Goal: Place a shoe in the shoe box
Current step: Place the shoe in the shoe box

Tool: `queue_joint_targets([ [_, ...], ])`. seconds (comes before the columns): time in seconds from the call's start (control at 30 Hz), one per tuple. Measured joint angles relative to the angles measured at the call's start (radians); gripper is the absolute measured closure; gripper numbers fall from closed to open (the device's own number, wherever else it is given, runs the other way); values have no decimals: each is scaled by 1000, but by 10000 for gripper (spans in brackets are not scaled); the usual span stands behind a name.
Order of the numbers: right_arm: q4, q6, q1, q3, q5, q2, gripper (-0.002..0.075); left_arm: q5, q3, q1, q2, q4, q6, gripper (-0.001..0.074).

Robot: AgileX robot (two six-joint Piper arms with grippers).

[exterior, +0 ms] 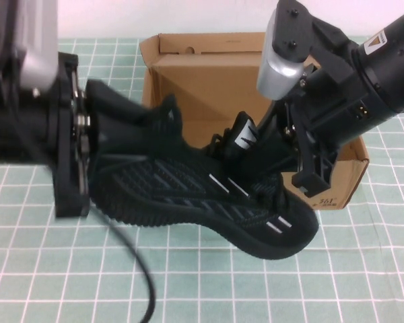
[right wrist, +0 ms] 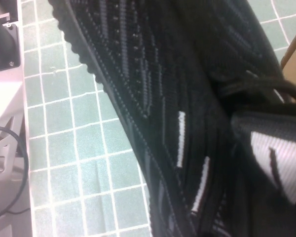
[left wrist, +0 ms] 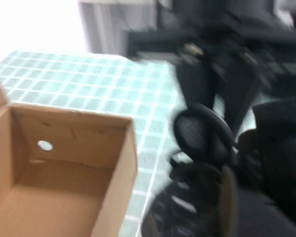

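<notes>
Shoe (exterior: 202, 195) between left gripper (exterior: 87, 161), right gripper (exterior: 289, 155)

Matt black knit shoe (exterior: 188, 188); brown corrugated cardboard shoe box (exterior: 209, 81); matt plastic pincers.

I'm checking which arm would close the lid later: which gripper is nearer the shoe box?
Right. The right gripper hangs over the middle of the shoe box's front edge, at the shoe's tongue. The left gripper is at the shoe's heel, left of the box.

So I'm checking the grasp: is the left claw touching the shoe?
Touching. The high view shows the left claw slightly open at the shoe's heel, lifted by the box; the right claw is at the laces.
</notes>
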Motion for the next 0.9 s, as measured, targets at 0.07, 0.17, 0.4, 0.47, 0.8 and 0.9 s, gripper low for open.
queue_joint_targets([
  [0.07, -6, 2, 0, 0, 0, 5, 701, -45, -2, 0, 0, -35, -86, 541],
  [0.17, -41, 4, 0, 4, 6, 13, 703, -114, -2, 0, -2, -78, -238, 228],
  [0.4, -117, 71, 0, 4, 10, 16, 706, -269, -2, 0, -2, -105, -393, 66],
  [0.47, -164, 134, 0, 2, 14, 16, 706, -301, -2, 0, -2, -105, -393, 66],
  [0.8, -415, 234, 0, -198, -39, 40, 706, -388, -2, 115, -47, 157, -700, 425],
  [0.9, -491, 247, 0, -297, -39, 83, 706, -354, -2, 198, -78, 303, -789, 649],
])
